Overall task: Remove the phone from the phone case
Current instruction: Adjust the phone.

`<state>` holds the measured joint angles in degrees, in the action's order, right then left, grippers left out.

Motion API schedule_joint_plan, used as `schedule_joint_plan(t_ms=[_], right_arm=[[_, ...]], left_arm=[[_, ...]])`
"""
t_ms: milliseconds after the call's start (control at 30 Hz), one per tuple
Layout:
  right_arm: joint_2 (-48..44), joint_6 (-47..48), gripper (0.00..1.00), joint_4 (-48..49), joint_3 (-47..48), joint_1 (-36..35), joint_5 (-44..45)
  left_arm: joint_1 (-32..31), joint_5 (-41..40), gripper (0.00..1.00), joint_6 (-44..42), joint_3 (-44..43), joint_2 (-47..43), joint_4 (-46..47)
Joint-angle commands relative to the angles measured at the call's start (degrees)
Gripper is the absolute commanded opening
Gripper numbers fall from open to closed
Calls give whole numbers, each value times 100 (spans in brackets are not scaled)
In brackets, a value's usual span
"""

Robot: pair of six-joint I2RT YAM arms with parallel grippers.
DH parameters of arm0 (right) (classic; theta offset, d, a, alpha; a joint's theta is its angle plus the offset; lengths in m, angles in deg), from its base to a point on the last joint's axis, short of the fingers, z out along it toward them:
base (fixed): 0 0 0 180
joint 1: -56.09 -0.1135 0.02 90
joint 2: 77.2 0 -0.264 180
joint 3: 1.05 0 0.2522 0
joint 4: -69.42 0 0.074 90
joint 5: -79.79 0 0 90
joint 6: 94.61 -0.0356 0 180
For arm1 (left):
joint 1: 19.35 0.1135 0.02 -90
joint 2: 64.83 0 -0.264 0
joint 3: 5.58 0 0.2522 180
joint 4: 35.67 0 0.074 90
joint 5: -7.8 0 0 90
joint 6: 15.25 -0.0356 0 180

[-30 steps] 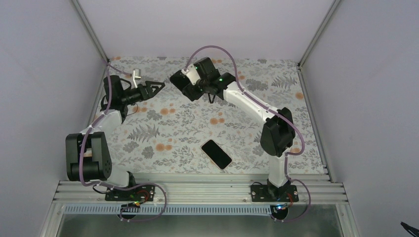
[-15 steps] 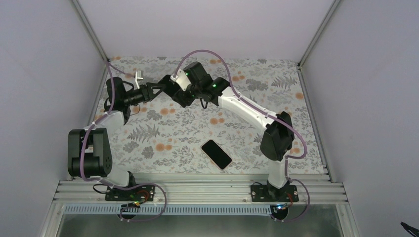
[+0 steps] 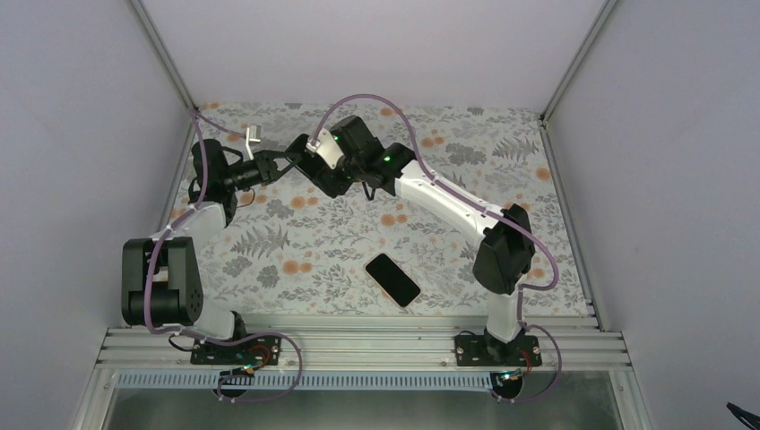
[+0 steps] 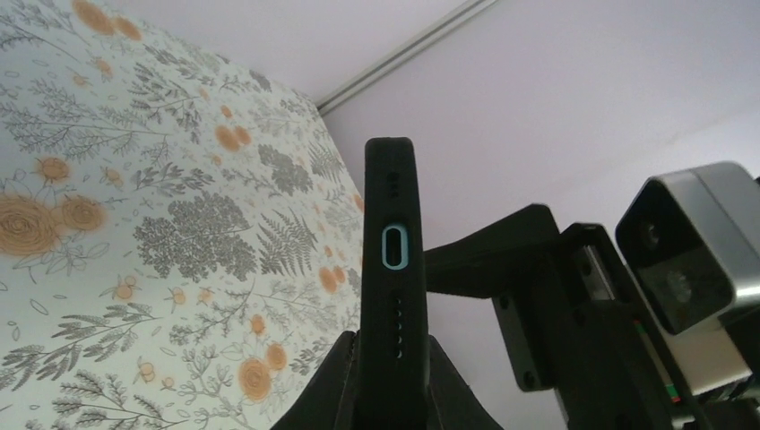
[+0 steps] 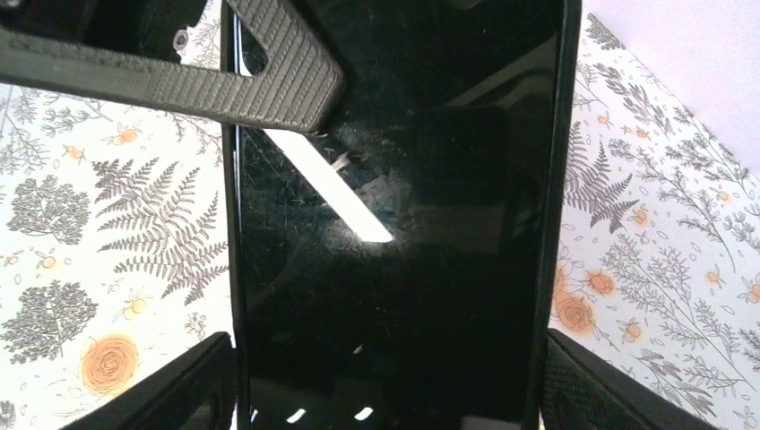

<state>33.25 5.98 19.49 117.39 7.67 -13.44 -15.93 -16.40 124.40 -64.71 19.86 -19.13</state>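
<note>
A black phone [image 5: 403, 269] sits in its black phone case [image 5: 548, 179], held above the back left of the table. My right gripper [image 5: 390, 358] has its fingers at the case's two long edges, the glossy screen facing its camera. My left gripper [image 4: 392, 345] is shut on the case's end [image 4: 392, 197], one finger on each flat face, below the teal-ringed port. From above, the left gripper [image 3: 291, 161] meets the right gripper [image 3: 315, 168] at the case. A ribbed left finger [image 5: 224, 72] lies over the screen's upper left corner.
A second black phone-shaped slab [image 3: 392, 279] lies flat on the floral tablecloth [image 3: 296, 242] near the front edge, between the two arm bases. Pale walls close in the table on the left, back and right.
The right arm carried the cased phone left to the left gripper. The left jaws, open a second ago, have closed on the case's end.
</note>
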Motion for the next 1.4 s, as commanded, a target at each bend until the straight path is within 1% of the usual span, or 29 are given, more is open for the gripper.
schedule_joint_plan(t_ms=[0, 100, 200, 367, 467, 567, 600, 733, 800, 933, 1100, 1200, 1300, 1367], right_arm=[[-471, 56, 80, 71, 125, -48, -258], [-593, 31, 89, -220, 85, 24, -718], [-807, -40, 99, -431, 38, 145, -1320], [-1224, -88, 99, -618, -90, 476, -2206], [-1450, -246, 99, -754, -240, 1018, -3227], [-1860, -401, 99, -691, -571, 1502, -4168], [-1981, -430, 99, -666, -692, 1600, -4276], [-2377, -344, 99, -793, -1068, 1697, -4466], [-2587, -323, 99, -931, -1244, 1703, -4491], [-2938, -98, 99, -1215, -1605, 1704, -4317], [-3327, 316, 99, -1338, -2226, 1771, -4216], [-3349, 364, 99, -1332, -2430, 1764, -4077], [-3357, 192, 99, -1229, -2647, 1702, -3907], [-3272, 260, 99, -1378, -2708, 1619, -3821]], left_arm=[[36, 21, 2, -495, -94, -178, -141], [29, 100, 2, -669, -96, -315, -157], [27, 150, 2, -1124, -125, -546, -432], [1, 335, 2, -1974, -225, -1017, -1068], [-59, 465, 3, -2644, -367, -1246, -1653], [-267, 774, 2, -3786, -706, -1378, -2656], [-357, 886, 2, -4287, -876, -1376, -3302], [-788, 1013, 2, -6005, -1705, -1183, -5250], [-1000, 997, 2, -6693, -2020, -1072, -5864], [-1399, 925, 2, -7084, -2289, -963, -6264], [-1972, 578, 2, -7740, -2630, -732, -6933], [-2286, 403, 2, -7954, -2774, -592, -7189], [-2469, 296, 2, -8136, -2893, -450, -7381], [-2545, 262, 2, -8184, -2952, -360, -7448]])
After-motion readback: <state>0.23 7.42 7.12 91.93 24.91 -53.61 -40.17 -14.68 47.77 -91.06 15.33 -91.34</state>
